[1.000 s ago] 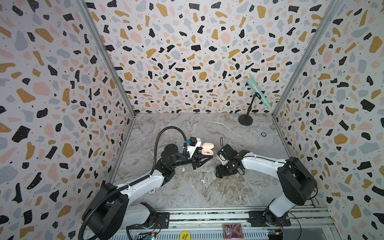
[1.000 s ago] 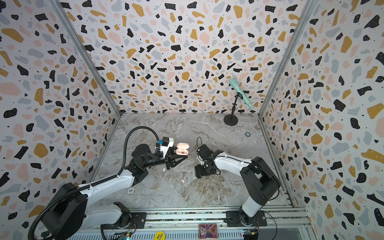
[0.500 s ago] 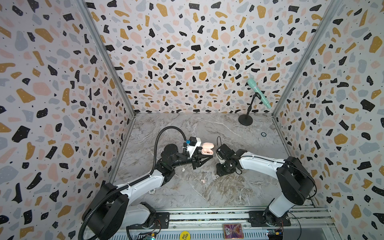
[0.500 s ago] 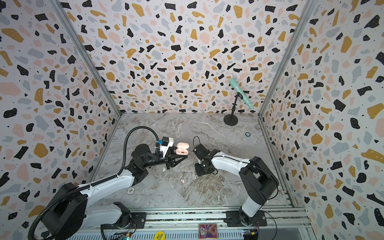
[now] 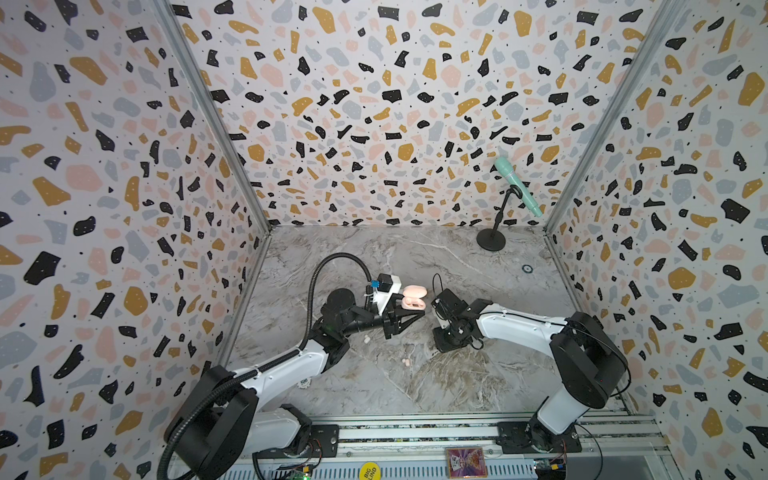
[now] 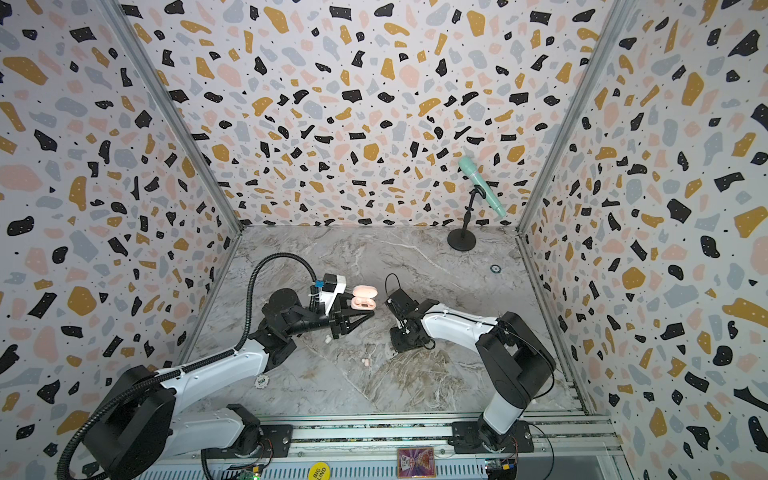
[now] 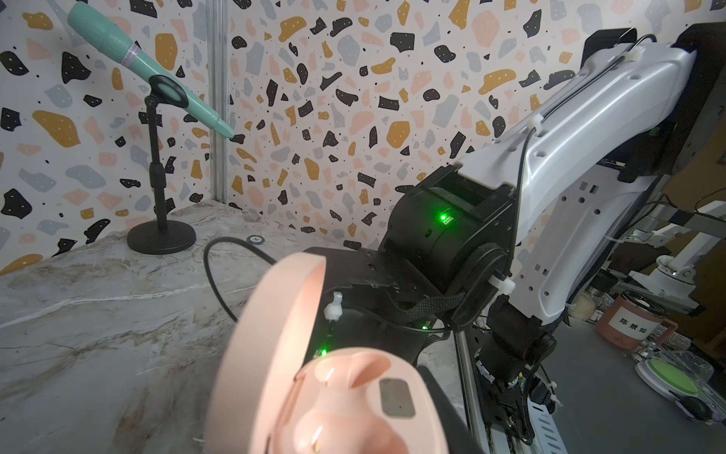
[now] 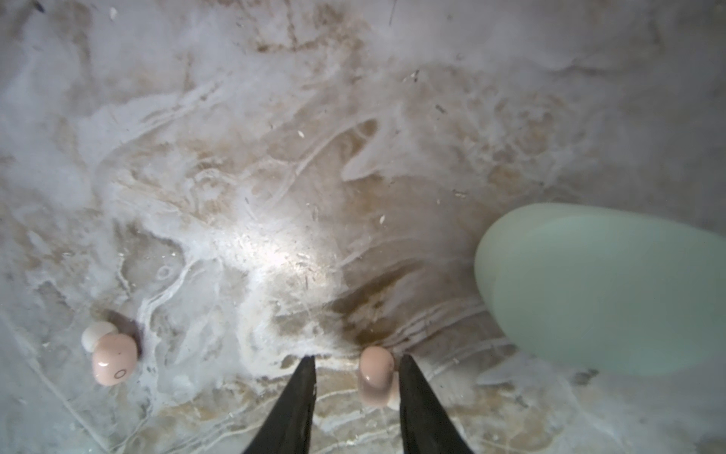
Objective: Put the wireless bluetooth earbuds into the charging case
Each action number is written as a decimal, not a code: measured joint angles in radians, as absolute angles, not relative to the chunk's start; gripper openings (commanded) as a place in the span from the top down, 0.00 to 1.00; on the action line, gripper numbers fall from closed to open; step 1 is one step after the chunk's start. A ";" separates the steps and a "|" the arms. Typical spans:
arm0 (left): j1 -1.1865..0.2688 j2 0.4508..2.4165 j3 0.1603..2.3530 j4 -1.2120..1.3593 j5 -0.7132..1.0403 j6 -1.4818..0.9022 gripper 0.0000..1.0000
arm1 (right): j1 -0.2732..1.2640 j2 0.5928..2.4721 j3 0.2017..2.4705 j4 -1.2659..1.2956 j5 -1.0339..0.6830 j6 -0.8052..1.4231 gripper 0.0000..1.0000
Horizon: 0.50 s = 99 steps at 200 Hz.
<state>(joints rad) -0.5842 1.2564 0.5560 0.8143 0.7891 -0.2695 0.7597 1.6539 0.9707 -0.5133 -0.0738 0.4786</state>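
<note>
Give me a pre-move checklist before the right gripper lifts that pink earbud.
1. Pink earbud sits between the right gripper fingers: ok.
2. Both fingers touch it: not ok; a gap shows on one side.
3. Left gripper shut on the pink case, held off the table: ok.
4. Case lid open, sockets free: ok.
5. Second pink earbud lies clear of the fingers: ok.
6. Mint case lies clear of the fingers: ok.

Terrazzo-patterned walls (image 5: 374, 104) enclose a marble-look floor (image 5: 415, 257).
</note>
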 measured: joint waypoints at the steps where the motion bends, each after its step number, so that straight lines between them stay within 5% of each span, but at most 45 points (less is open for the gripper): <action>1: -0.584 1.256 0.556 0.814 0.789 -0.270 0.78 | 0.760 1.654 0.971 -0.513 -0.074 0.478 0.66; 99: -0.583 1.256 0.556 0.816 0.789 -0.277 0.78 | 0.777 1.686 0.971 -0.513 -0.025 0.477 0.80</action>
<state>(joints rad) -0.5835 1.2564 0.5560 0.8162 0.7891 -0.2771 0.7769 1.6859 0.9707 -0.5133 -0.0246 0.4774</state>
